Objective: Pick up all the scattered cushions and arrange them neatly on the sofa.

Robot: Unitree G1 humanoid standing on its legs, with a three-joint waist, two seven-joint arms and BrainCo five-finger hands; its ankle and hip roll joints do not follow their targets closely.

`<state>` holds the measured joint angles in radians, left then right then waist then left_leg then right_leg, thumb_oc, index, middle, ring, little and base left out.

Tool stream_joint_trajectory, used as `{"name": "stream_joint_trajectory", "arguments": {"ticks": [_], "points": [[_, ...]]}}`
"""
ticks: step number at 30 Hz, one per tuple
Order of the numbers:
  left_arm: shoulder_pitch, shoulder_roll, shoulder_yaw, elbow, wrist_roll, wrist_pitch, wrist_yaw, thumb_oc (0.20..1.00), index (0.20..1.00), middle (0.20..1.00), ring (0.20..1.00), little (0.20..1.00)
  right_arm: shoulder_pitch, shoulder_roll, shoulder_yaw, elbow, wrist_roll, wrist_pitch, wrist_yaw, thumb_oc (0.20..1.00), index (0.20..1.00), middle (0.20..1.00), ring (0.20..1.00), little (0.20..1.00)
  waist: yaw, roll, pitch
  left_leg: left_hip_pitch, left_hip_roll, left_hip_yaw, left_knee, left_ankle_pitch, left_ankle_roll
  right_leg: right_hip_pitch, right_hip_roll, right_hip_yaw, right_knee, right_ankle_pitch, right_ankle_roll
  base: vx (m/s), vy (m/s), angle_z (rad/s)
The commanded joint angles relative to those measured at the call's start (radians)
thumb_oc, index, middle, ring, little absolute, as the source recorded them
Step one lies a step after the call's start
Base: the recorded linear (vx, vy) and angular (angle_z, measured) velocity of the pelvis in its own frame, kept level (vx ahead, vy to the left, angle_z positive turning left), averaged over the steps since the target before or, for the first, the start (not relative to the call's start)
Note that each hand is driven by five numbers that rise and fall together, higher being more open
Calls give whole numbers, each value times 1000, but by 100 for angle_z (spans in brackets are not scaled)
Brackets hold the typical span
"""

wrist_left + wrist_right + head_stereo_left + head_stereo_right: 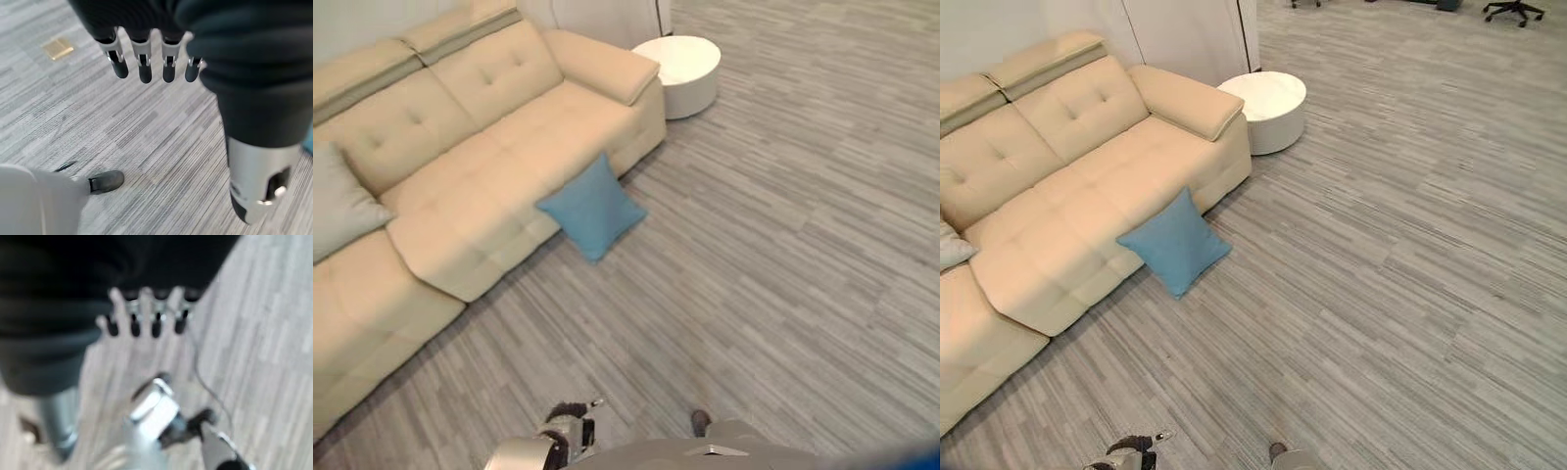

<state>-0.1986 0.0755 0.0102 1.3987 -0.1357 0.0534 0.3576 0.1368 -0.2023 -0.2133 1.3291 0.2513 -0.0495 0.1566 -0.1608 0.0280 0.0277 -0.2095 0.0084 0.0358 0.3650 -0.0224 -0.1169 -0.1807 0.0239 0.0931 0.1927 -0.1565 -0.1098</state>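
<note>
A blue cushion (592,208) stands on one edge on the floor and leans against the front of the beige sofa (480,166), near its right end. On the sofa's seat at the left lies a pale grey cushion (337,201), against the backrest. My left hand (145,58) hangs over the grey striped floor with straight fingers and holds nothing. Seen from its own wrist, my right hand (146,313) also hangs above the floor, fingers straight and empty. Both hands are well short of the blue cushion.
A low round white table (680,69) stands just past the sofa's right armrest. An office chair (1518,10) is at the far back right. A small brass plate (57,48) is set in the floor. Open carpet stretches to the right of the sofa.
</note>
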Motion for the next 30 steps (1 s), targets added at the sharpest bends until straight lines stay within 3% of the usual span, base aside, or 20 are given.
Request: {"name": "stream_joint_trajectory", "arguments": {"ticks": [1, 2, 5, 7, 9, 11, 12, 13, 14, 15, 18, 19, 20, 22, 25, 26, 27, 28, 29, 30], "points": [[0, 1, 46, 41, 3, -6, 30, 1000, 1000, 1000, 1000, 1000, -34, -56, 24, 19, -3, -9, -20, 1000, 1000, 1000, 1000, 1000, 4, -1, -1, -57, -94, -31, 34, -78, 17, 68, -5, 50, -78, 71, 34, 176, -87, 39], [18, 6, 58, 46, 7, -6, 30, 1000, 1000, 1000, 1000, 1000, -63, -59, 35, 1, 0, -10, -33, 1000, 1000, 1000, 1000, 1000, 24, 8, 1, -112, -125, -11, -39, -61, 41, 93, 8, 51, -94, 62, 25, 267, -61, 34], [59, 33, 86, 96, 3, 0, 33, 1000, 1000, 1000, 1000, 1000, -117, -52, 47, -39, 2, -8, -38, 1000, 1000, 1000, 1000, 1000, 56, 16, 4, -119, -89, 80, -199, -14, 67, 207, 17, 63, -166, 51, 19, 365, 2, -1], [115, 60, 130, 134, -16, 3, 42, 1000, 1000, 1000, 1000, 1000, -135, -34, 75, -58, -15, 0, -47, 1000, 1000, 1000, 1000, 1000, 92, 4, -2, -102, -99, 9, -248, 2, 80, 276, 27, 112, -191, 37, 23, 469, 3, 31], [169, 91, 172, 140, -36, -9, 62, 1000, 1000, 1000, 1000, 1000, -79, -4, 97, -91, -28, -18, -58, 1000, 1000, 1000, 1000, 1000, 104, -10, -34, -44, -104, -18, -271, 54, 127, 313, 27, 103, -172, 6, 51, 709, 81, -55], [188, 108, 200, 121, -50, -10, 64, 1000, 1000, 1000, 1000, 1000, -60, 16, 121, -98, -47, -28, -61, 1000, 1000, 1000, 1000, 1000, 120, -39, -51, 29, -139, -49, -292, 39, 168, 290, 13, 56, 34, 10, 140, 578, 119, -23], [188, 107, 201, 121, -50, -9, 64, 1000, 1000, 1000, 1000, 1000, -60, 16, 121, -98, -47, -28, -61, 1000, 1000, 1000, 1000, 1000, 121, -37, -54, 25, -135, -49, -293, 41, 167, 284, 16, 57, 34, 13, 139, 379, 124, 50], [162, 112, 203, 100, -62, -11, 91, 1000, 1000, 1000, 1000, 1000, -55, 13, 128, -113, -51, -40, -62, 1000, 1000, 1000, 1000, 1000, 114, -35, -33, 60, -150, -95, -271, 8, 184, 126, 1, 18, 416, 204, 211, 335, 122, 52], [148, 114, 209, 93, -70, -15, 107, 1000, 1000, 1000, 1000, 1000, -51, 16, 118, -124, -44, -42, -62, 1000, 1000, 1000, 1000, 1000, 107, -18, -28, 79, -137, -118, -274, 0, 183, 42, -1, 15, 496, 214, 191, 424, 138, 17], [139, 114, 220, 89, -81, -19, 121, 1000, 1000, 1000, 1000, 1000, -47, 16, 112, -127, -43, -43, -63, 1000, 1000, 1000, 1000, 1000, 97, -15, -24, 100, -136, -138, -280, -10, 186, -28, -11, 10, 530, 173, 162, 276, 40, 33], [119, 124, 244, 67, -93, -33, 142, 1000, 1000, 1000, 1000, 1000, -27, 19, 114, -123, -52, -44, -63, 1000, 1000, 1000, 1000, 1000, 79, -10, -11, 141, -127, -186, -289, -30, 182, -106, -25, 20, 399, 100, 122, 299, -77, 80], [107, 123, 262, 26, -103, -40, 169, 1000, 1000, 1000, 1000, 1000, -3, 24, 130, -123, -67, -50, -60, 1000, 1000, 1000, 1000, 1000, 53, -10, -4, 193, -133, -251, -304, -49, 174, -134, 4, 97, 160, 119, 128, 482, -221, 98], [90, 120, 282, 5, -118, -46, 198, 1000, 1000, 1000, 1000, 1000, 2, 23, 133, -104, -73, -51, -56, 1000, 1000, 1000, 1000, 1000, 44, -21, -3, 230, -142, -295, -331, -67, 174, -156, 12, 158, -9, 173, 167, 579, -279, 83], [79, 113, 311, 4, -154, -58, 223, 1000, 1000, 1000, 1000, 1000, 2, 18, 129, -58, -71, -49, -52, 1000, 1000, 1000, 1000, 1000, 41, -28, -3, 255, -141, -331, -335, -86, 167, -131, 6, 175, -54, 201, 180, 330, -219, 72], [100, 106, 382, 9, -212, -72, 236, 1000, 1000, 1000, 1000, 1000, 11, 13, 131, 0, -76, -57, -58, 1000, 1000, 1000, 1000, 1000, 44, -36, -20, 283, -113, -361, -322, -130, 142, -69, 2, 183, -61, 204, 141, 279, -299, 129], [123, 96, 433, 3, -249, -75, 240, 1000, 1000, 1000, 1000, 1000, 16, 9, 124, 1, -72, -65, -49, 1000, 1000, 1000, 1000, 1000, 44, -39, -33, 286, -89, -351, -296, -160, 107, -44, 6, 166, -65, 192, 115, 221, -296, 60], [124, 96, 433, 2, -249, -75, 240, 1000, 1000, 1000, 1000, 1000, 16, 9, 124, 1, -72, -65, -49, 1000, 1000, 1000, 1000, 1000, 43, -42, -35, 280, -92, -351, -296, -156, 106, -47, 2, 166, -69, 197, 116, 301, -368, 32], [131, 106, 509, 18, -310, -94, 252, 1000, 1000, 1000, 1000, 1000, 18, 9, 108, -20, -56, -75, -39, 1000, 1000, 1000, 1000, 1000, 33, -50, -39, 257, -73, -293, -202, -184, 61, -6, 8, 141, -72, 175, 93, 189, -235, 34], [127, 115, 547, 26, -338, -102, 263, 1000, 1000, 1000, 1000, 1000, 18, 10, 110, -31, -57, -82, -45, 1000, 1000, 1000, 1000, 1000, 26, -61, -42, 227, -62, -241, -146, -189, 45, 2, -2, 128, -75, 172, 91, 296, -317, 55], [124, 136, 628, 47, -399, -124, 286, 1000, 1000, 1000, 1000, 1000, 24, 9, 140, -69, -82, -94, -66, 1000, 1000, 1000, 1000, 1000, 18, -75, -36, 185, -7, -104, -78, -205, 39, 29, -14, 97, -66, 139, 82, 204, -184, 89]]}}
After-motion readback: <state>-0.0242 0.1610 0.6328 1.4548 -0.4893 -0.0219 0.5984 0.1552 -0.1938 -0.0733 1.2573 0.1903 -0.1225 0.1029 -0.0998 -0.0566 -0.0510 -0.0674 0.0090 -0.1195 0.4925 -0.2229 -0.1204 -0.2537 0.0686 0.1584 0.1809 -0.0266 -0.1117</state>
